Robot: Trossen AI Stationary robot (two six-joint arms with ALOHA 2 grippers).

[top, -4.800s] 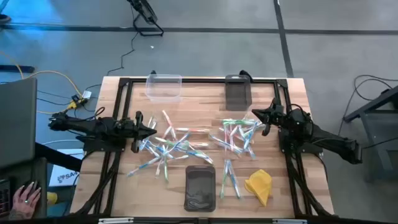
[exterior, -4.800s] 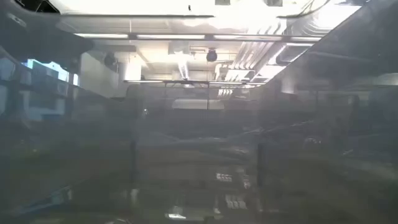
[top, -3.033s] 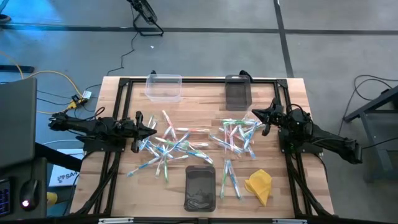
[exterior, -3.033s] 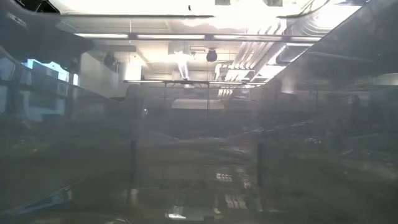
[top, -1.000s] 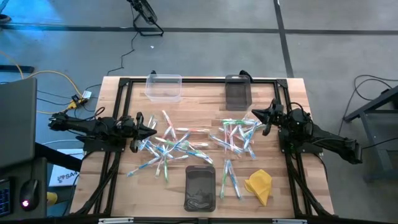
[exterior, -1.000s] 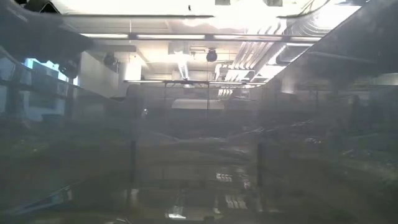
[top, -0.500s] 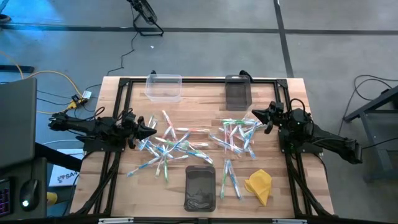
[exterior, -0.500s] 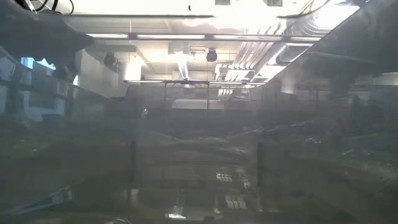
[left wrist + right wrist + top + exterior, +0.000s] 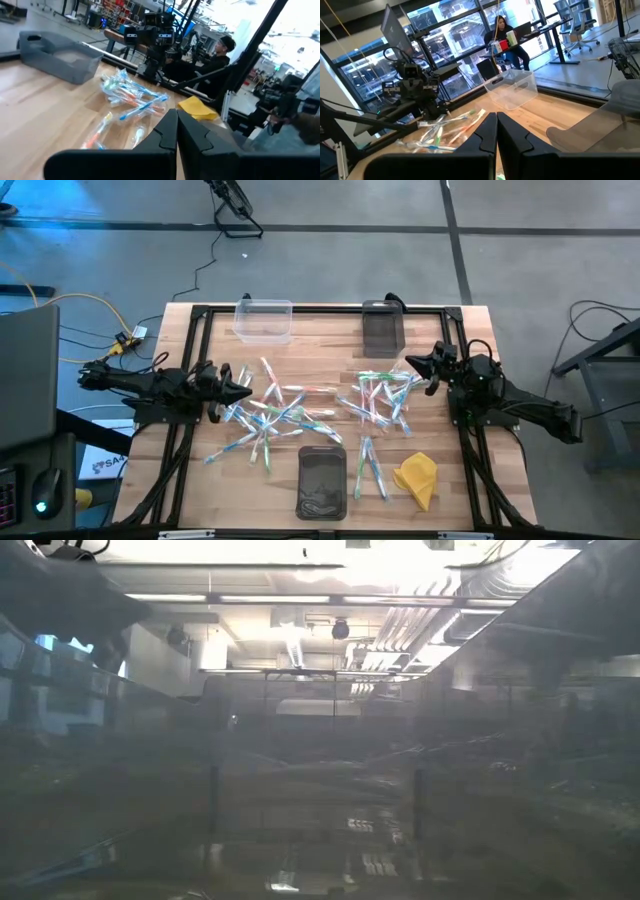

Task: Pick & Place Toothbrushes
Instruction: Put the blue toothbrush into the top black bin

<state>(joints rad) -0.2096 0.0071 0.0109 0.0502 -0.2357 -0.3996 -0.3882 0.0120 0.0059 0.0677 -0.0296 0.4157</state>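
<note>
Many toothbrushes lie flat on the wooden table in two loose heaps: a left heap (image 9: 272, 415) and a right heap (image 9: 381, 395), with a few more nearer the front (image 9: 368, 465). My left gripper (image 9: 246, 391) is shut and empty just left of the left heap; its wrist view (image 9: 176, 131) looks across the table at the right heap (image 9: 131, 95). My right gripper (image 9: 406, 362) is shut and empty at the right heap's far right edge; its wrist view (image 9: 496, 131) shows the left heap (image 9: 445, 127). The low view is hazy and shows none of them.
A clear bin (image 9: 264, 320) and a dark bin (image 9: 381, 328) stand at the table's far edge. Another dark bin (image 9: 322, 482) stands at the near edge, with a yellow cloth (image 9: 416, 478) to its right. A black frame (image 9: 190, 312) runs round the table top. People sit beyond the table (image 9: 502, 30).
My left arm's wrist has turned a little beside the left heap; a dark shape at the low view's upper left has shifted with it. My right gripper has turned slightly. Both stay shut. The toothbrushes have not moved.
</note>
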